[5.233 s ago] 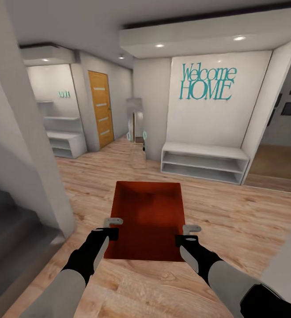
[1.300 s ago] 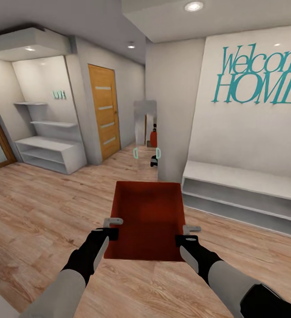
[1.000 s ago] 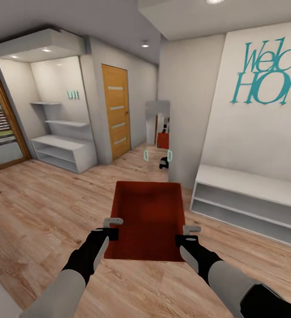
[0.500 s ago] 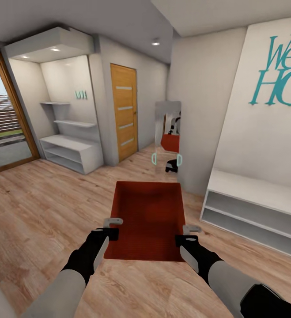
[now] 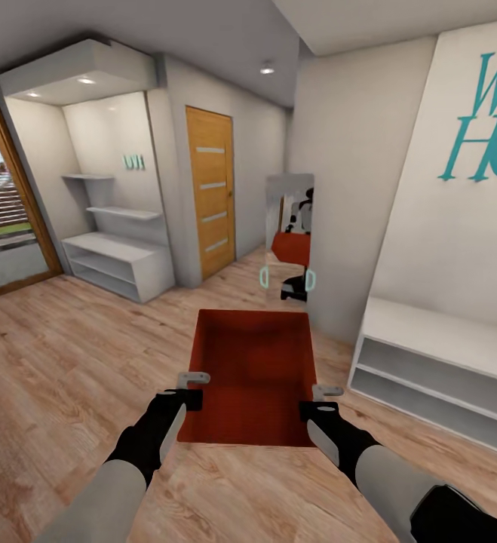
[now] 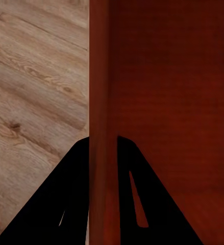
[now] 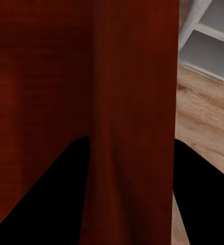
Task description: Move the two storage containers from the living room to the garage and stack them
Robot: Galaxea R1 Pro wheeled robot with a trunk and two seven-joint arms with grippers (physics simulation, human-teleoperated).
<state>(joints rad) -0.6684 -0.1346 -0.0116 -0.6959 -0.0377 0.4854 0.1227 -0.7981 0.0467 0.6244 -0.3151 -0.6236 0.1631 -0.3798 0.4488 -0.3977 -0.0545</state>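
Head view: red storage container (image 5: 252,373) carried above the wood floor (image 5: 59,354) — left gripper (image 5: 195,386) and right gripper (image 5: 323,398) pinch its side walls. Wrist views: left fingers (image 6: 73,199) straddle the wall (image 6: 102,102) — right fingers (image 7: 55,199) likewise.

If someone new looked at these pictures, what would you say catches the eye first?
First, the red-orange storage container, held low in the centre of the head view, with the left gripper and right gripper clamped on its side walls. Next, the teal lettering on the white wall at right, above a white bench shelf. Straight ahead, a tall mirror stands beside an orange-brown door.
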